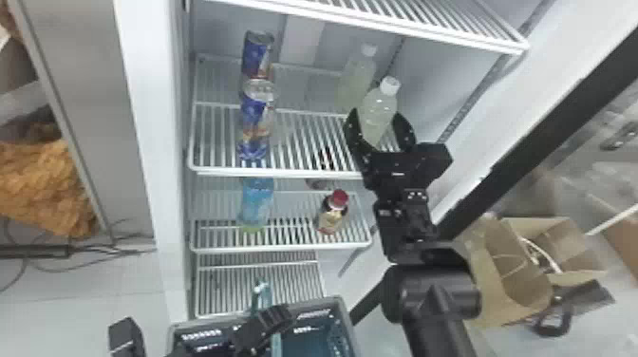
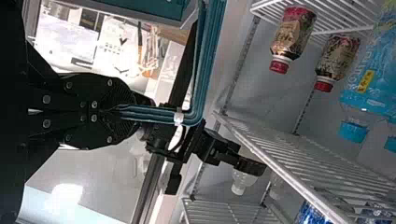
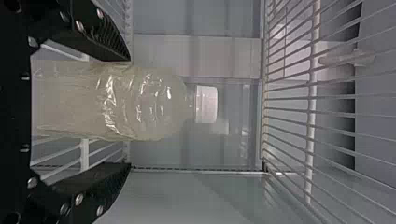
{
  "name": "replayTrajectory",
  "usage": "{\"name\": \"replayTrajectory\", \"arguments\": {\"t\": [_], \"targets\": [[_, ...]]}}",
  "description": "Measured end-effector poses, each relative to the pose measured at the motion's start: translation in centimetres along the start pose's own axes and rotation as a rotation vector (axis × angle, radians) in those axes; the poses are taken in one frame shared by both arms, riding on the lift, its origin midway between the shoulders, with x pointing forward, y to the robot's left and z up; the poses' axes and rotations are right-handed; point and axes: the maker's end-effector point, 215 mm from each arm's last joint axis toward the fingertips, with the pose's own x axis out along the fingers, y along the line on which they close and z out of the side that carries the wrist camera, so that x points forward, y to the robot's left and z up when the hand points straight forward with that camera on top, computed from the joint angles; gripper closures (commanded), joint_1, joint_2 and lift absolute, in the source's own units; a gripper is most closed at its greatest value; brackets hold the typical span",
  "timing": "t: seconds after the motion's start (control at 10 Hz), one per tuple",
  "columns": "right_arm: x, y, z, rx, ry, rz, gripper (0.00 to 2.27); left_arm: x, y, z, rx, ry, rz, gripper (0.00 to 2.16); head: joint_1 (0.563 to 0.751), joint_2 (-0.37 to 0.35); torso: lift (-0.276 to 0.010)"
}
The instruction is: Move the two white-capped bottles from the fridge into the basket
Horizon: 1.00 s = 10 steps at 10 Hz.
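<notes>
Standing open, the fridge [image 1: 142, 118] has the basket [image 1: 344, 313] low before it. In front of the fridge, the left hand [image 1: 266, 330] is closed on the basket's handle [image 2: 203, 70]. Toward the fridge's right side, the right hand [image 1: 376, 114] has its fingers spread wider than the front white-capped bottle [image 1: 378, 105], which stands between them; the rear white-capped bottle [image 1: 353, 78] is deeper in. Lower in the fridge stands a red-capped bottle [image 1: 331, 218]; a blue drink bottle stands at its left.
</notes>
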Motion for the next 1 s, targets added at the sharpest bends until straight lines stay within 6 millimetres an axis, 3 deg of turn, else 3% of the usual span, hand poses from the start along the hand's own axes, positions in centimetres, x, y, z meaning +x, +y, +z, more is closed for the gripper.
{"name": "replayTrajectory", "arguments": {"t": [0.1, 0.2, 0.6, 1.0], "targets": [[0.2, 0.0, -0.2, 0.006, 0.003, 0.000, 0.94, 0.0, 0.0, 0.0, 0.000, -0.001, -0.001, 1.16, 0.695, -0.350, 0.000], [0.3, -0.1, -0.2, 0.009, 0.003, 0.000, 0.99, 0.0, 0.0, 0.0, 0.000, -0.001, -0.001, 1.16, 0.695, -0.350, 0.000], [0.2, 0.0, 1.3, 0.031, -0.029, 0.002, 0.99, 0.0, -0.1, 0.1, 0.001, 0.000, -0.001, 1.16, 0.695, -0.350, 0.000], [-2.3, 0.7, 3.8, 0.081, -0.031, 0.024, 0.99, 0.1, -0.2, 0.2, 0.002, -0.003, -0.003, 1.16, 0.695, -0.350, 0.000]]}}
